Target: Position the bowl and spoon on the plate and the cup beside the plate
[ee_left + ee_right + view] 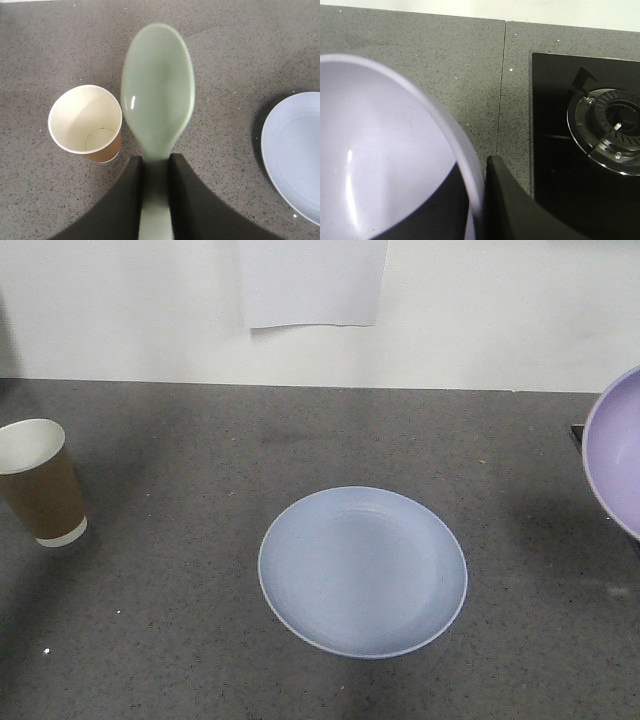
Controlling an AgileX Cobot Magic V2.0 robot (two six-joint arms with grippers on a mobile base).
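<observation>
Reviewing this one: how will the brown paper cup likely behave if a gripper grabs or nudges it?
The cup looks empty, so it is probably very light and slides easily. It stands upright on a base narrower than its rim, so a high push may tip it. Its thin paper wall would likely dent under a firm squeeze.

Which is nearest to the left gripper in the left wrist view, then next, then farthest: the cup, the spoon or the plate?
1. spoon: clamped in the left gripper by its handle, scoop end sticking out ahead.
2. cup: upright, close by on the left of the gripper.
3. plate: out at the right edge of the view, clearly farthest.
</observation>
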